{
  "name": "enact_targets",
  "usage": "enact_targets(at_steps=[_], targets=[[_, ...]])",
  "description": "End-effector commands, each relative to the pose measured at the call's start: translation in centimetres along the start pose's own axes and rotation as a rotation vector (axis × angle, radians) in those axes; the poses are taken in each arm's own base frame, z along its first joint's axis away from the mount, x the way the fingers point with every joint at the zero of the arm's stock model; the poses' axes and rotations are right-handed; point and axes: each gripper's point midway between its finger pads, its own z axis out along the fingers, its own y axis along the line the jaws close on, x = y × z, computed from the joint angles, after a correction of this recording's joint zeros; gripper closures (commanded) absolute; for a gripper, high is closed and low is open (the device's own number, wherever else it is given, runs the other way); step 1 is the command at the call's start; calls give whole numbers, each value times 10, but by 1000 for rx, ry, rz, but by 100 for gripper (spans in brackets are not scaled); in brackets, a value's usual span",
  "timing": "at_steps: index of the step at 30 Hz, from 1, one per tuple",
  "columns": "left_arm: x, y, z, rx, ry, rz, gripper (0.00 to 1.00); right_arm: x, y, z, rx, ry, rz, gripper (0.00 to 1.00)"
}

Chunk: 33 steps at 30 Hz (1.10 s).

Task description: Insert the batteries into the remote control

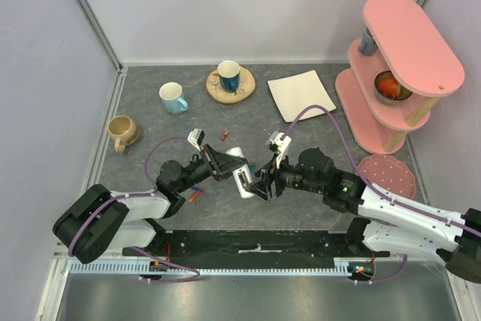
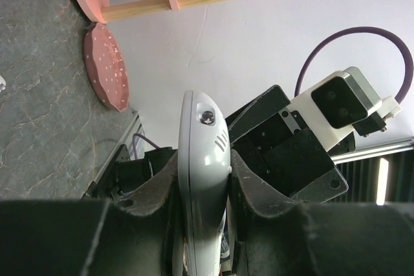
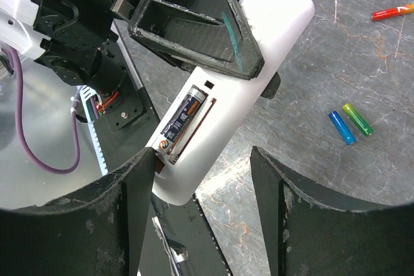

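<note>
The left gripper point(image 2: 206, 174) clamps the remote control point(image 3: 284, 17) between the two arms, with one battery point(image 3: 183, 121) lying in the open slot. The right gripper point(image 3: 200, 159) stands wide and empty around the remote's lower end (loose batteries point(image 3: 341, 127) wait on the table point(image 3: 362, 224)). A careless nudge could pop the battery out or twist the remote in its clamp.

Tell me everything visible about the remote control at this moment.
The remote control is a slim, glossy white plastic bar with rounded ends, clamped by the left gripper and held tilted above the table. Its back compartment is open, with one dark battery seated inside. The open right gripper straddles its lower end; contact is unclear.
</note>
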Motion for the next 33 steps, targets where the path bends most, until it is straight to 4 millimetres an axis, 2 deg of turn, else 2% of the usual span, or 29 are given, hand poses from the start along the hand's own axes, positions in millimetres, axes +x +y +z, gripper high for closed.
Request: enact_targets(at_steps=[1,21,22,33], targets=[[11,-104,-16,417,30,185,98,-13,-1,2,1,-23,-12,33],[26,-115,-18,462,85,243,98,-1,-2,13,-60,55,55,35],[26,-115,-18,462,85,245,98,-7,-1,14,-70,32,55,34],[32,-120,-18,482,109,261,98,-5,-5,18,-83,37,95,36]])
